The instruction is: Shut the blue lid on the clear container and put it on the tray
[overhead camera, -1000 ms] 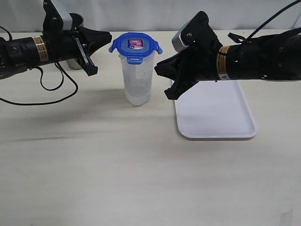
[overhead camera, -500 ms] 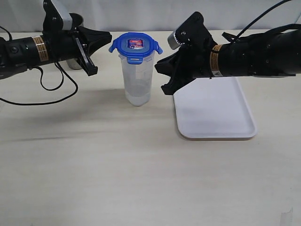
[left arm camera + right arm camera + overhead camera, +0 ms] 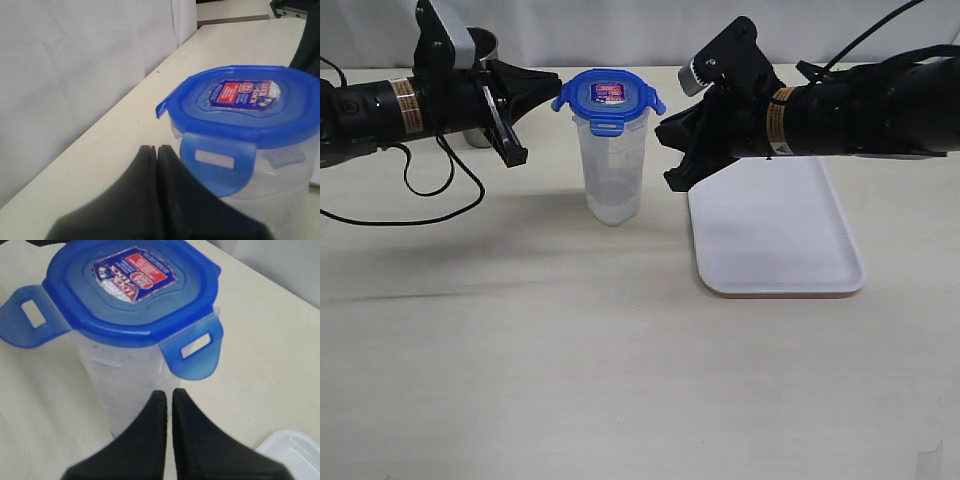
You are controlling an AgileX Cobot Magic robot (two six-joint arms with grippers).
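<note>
The container (image 3: 611, 170) stands upright on the table (image 3: 520, 330) between my pincers, lid (image 3: 608, 93) on top, tabs flared out. My left pincer (image 3: 156, 150) and right pincer (image 3: 169, 397) are both pressed together, their tips flanking the rim. The left one is maybe touching a tab. The tray (image 3: 780, 250) lies just beyond, under my right arm

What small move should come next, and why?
Probably ease the shut left gripper forward and down onto the nearest tab of the lid: the lid sits on the container, but its tabs flare out unlatched.
</note>
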